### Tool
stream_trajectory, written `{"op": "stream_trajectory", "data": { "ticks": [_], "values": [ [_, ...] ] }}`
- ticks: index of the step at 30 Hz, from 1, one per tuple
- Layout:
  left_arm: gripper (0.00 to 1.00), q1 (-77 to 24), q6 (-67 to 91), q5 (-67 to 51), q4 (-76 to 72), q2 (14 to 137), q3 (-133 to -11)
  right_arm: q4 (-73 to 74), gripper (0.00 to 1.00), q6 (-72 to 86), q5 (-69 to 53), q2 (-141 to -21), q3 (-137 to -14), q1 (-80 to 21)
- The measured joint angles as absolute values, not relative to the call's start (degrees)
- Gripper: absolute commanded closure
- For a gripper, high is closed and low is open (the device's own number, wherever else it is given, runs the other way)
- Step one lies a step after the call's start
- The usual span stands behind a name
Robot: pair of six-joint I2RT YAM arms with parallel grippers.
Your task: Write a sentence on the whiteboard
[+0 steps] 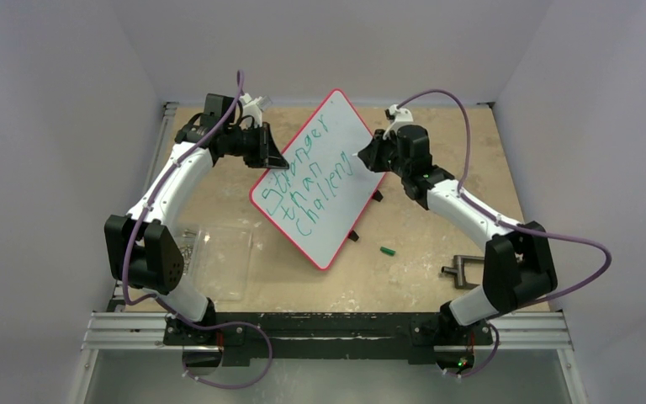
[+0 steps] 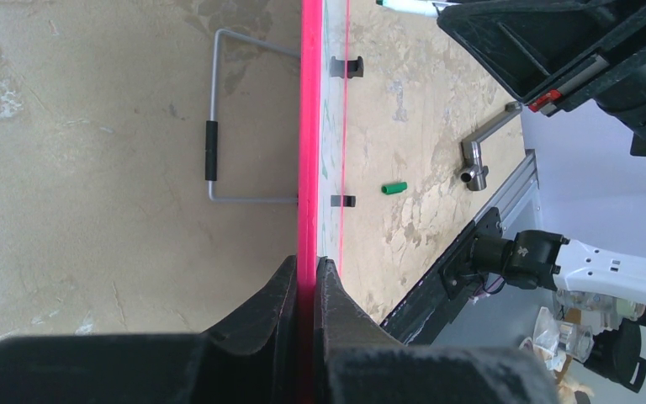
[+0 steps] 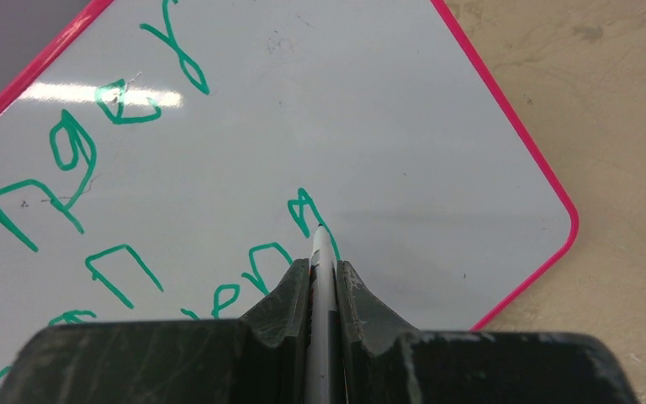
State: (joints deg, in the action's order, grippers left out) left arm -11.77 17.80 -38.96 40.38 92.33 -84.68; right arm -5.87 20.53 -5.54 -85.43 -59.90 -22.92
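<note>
The whiteboard (image 1: 336,160), white with a red rim, stands tilted at the table's middle. Green letters (image 1: 307,181) on it read "Stronger than Challen", in three lines. My left gripper (image 1: 276,156) is shut on the board's left rim; the left wrist view shows the rim (image 2: 309,126) edge-on between its jaws (image 2: 306,269). My right gripper (image 1: 360,158) is shut on a white marker (image 3: 323,252). The marker's tip is just off the board (image 3: 404,126) at the newest green letter (image 3: 303,206), past the end of "Challen".
A green marker cap (image 1: 388,251) lies on the table right of the board. A metal clamp (image 1: 463,269) sits at the right. A clear plastic sheet (image 1: 219,257) lies at the left. The board's wire stand (image 2: 212,151) props it from behind.
</note>
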Motion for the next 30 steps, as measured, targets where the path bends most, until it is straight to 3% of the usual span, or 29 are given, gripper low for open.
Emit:
{"op": "stream_trajectory", "data": {
  "ticks": [30],
  "values": [
    [1.00,-11.79,17.80,-38.96,40.36,92.33,-84.68,-7.46,1.00,21.08,-5.54,-92.07,-63.11,-21.58]
  ]
}}
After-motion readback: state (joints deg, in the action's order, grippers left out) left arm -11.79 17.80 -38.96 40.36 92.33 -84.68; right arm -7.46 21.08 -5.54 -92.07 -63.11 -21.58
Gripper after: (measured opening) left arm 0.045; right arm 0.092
